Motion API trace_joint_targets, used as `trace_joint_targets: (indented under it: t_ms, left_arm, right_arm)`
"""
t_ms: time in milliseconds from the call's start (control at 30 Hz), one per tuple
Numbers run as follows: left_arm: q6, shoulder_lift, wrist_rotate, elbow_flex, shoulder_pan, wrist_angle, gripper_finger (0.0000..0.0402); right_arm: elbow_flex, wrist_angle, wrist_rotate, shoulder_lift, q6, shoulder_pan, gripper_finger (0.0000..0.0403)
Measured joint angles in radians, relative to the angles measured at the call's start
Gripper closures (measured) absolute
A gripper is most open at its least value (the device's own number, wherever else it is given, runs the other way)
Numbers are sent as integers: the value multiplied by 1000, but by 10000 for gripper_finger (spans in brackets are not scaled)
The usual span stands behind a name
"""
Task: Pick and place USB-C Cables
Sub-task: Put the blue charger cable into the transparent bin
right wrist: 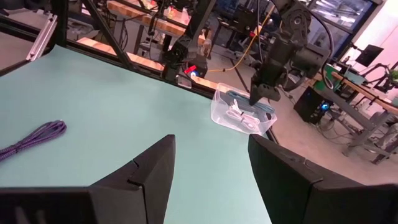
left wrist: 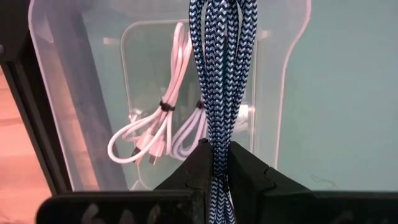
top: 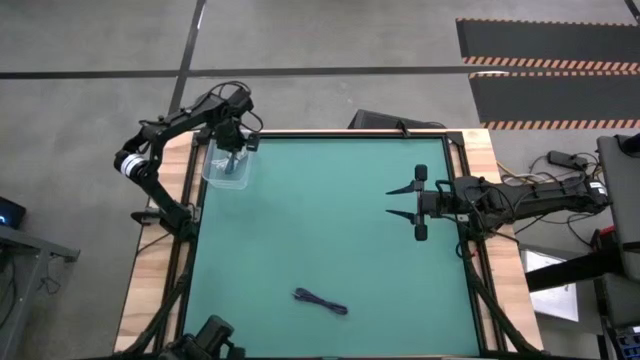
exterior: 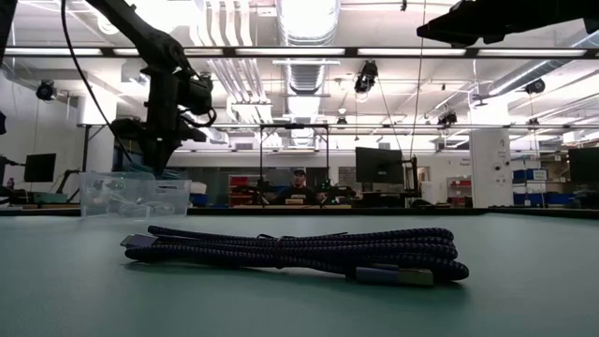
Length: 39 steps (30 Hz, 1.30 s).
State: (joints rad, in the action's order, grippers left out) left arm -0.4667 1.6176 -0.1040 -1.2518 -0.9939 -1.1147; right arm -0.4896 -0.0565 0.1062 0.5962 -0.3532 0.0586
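Observation:
My left gripper (left wrist: 219, 149) is at the table's far left corner, above a clear plastic container (top: 225, 168), shut on a blue-and-white braided cable bundle (left wrist: 221, 62). Two white cable bundles (left wrist: 161, 130) lie on the container's floor. The dark purple cable bundle (top: 320, 300) lies flat on the green mat near the table's near edge; it fills the foreground of the low view (exterior: 299, 253) and shows in the right wrist view (right wrist: 31, 140). My right gripper (top: 405, 200) hovers open over the mat's right side, clear of everything. My left gripper pinches the blue-and-white bundle's strands (left wrist: 217, 134) between its two fingers. The fingers come from above, pointing down, and lie across the strands. The bundle sticks out roughly level on both sides of them, across the clear container, over the white cables; I cannot tell whether it touches the floor.
The container (exterior: 136, 195) stands at the mat's far left corner, beside the black table frame (left wrist: 37, 112). The wide green mat (top: 330, 230) lies between the container and the purple cable. A person (exterior: 298, 187) sits far behind the table.

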Motion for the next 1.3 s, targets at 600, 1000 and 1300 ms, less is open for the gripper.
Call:
trace_joint_targets:
  t_ms: [600, 1000, 1300]
  left_arm:
    - [-23, 0, 0, 21, 0, 9, 381]
    - [-25, 0, -3, 22, 0, 17, 381]
    - [-26, 0, -5, 56, 0, 42, 381]
  right_arm:
    - [0, 0, 0, 0, -6, 0, 207]
    - [0, 0, 0, 0, -6, 0, 207]
    - [0, 0, 0, 0, -6, 0, 207]
